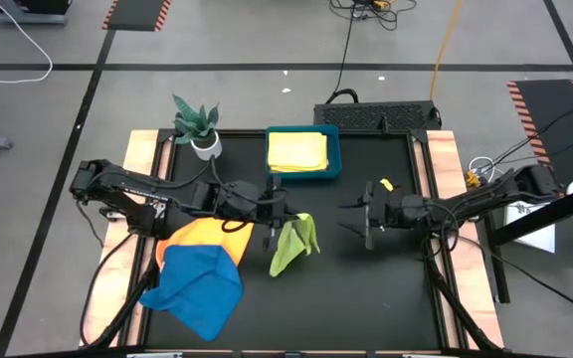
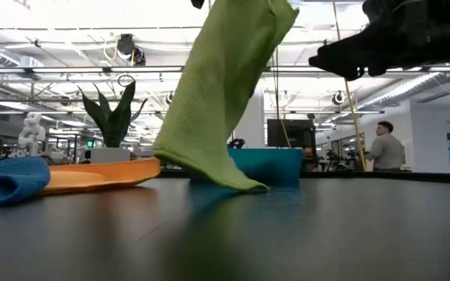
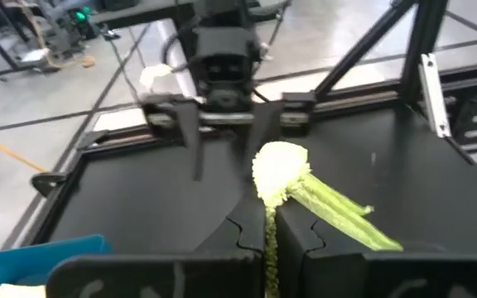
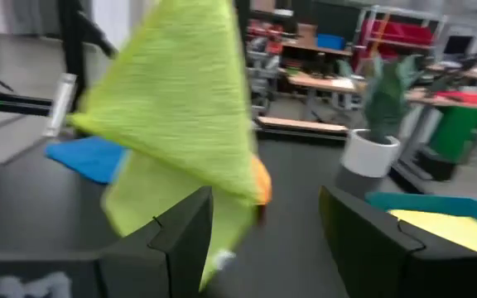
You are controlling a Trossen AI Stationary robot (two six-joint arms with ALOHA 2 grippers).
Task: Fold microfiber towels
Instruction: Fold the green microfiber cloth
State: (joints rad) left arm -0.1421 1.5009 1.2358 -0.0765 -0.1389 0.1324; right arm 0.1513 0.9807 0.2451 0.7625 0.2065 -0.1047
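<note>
Currently you are at the pick-up stage of one fold: the left gripper (image 1: 278, 211) is clamped tight on a corner of the lime green towel (image 1: 294, 242), which hangs from it with its lower edge trailing on the black table (image 1: 366, 298). The right gripper (image 1: 367, 216) hovers well apart across the middle of the table with its fingers spread wide and nothing between them. Judge the next move as a second grasp: bring the right gripper to a free corner of the hanging towel so that you can spread it flat before folding. One yellow towel (image 1: 297, 151) already lies folded in the blue tray (image 1: 333, 149) at the far edge. An orange towel (image 1: 207, 237) and a blue towel (image 1: 195, 285) lie heaped on the left side, just beside the hanging towel; keep it from dragging over them. A potted plant (image 1: 197, 126) stands near the tray's left side. The widest bare surface lies in the centre and toward the near right, so lay the towel down there.
</note>
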